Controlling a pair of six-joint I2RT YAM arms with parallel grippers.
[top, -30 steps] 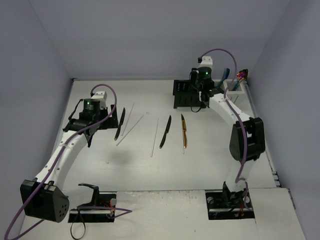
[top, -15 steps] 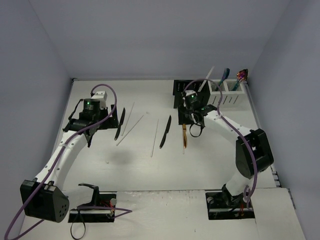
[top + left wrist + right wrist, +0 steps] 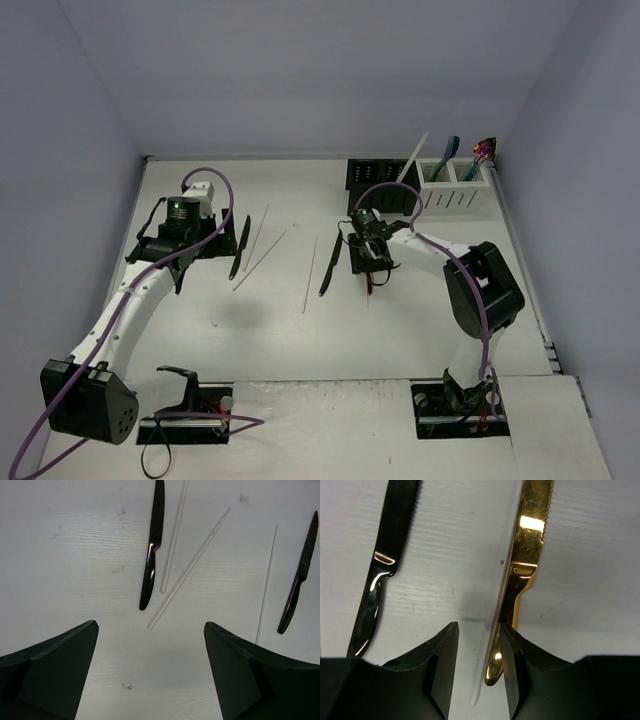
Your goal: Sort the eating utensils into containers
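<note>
My right gripper (image 3: pixel 368 262) is low over the table, its jaws (image 3: pixel 479 670) a little apart around a gold knife's (image 3: pixel 527 555) handle and a thin white chopstick (image 3: pixel 502 590). The right finger touches the handle; the left finger stands clear. A black knife (image 3: pixel 380 570) lies just left of it. My left gripper (image 3: pixel 185 245) is wide open and empty (image 3: pixel 150 670) above bare table. Ahead of it lie another black knife (image 3: pixel 152 550) and two white chopsticks (image 3: pixel 174 540) (image 3: pixel 192 565). The black caddy (image 3: pixel 385 185) and white caddy (image 3: pixel 455 188) stand at the back right.
The white caddy holds blue utensils (image 3: pixel 450 150) and an iridescent one (image 3: pixel 485 150), the black caddy a leaning chopstick (image 3: pixel 412 160). A third loose chopstick (image 3: pixel 310 272) lies mid-table beside the second black knife (image 3: pixel 330 265). Walls close the table at the back and sides.
</note>
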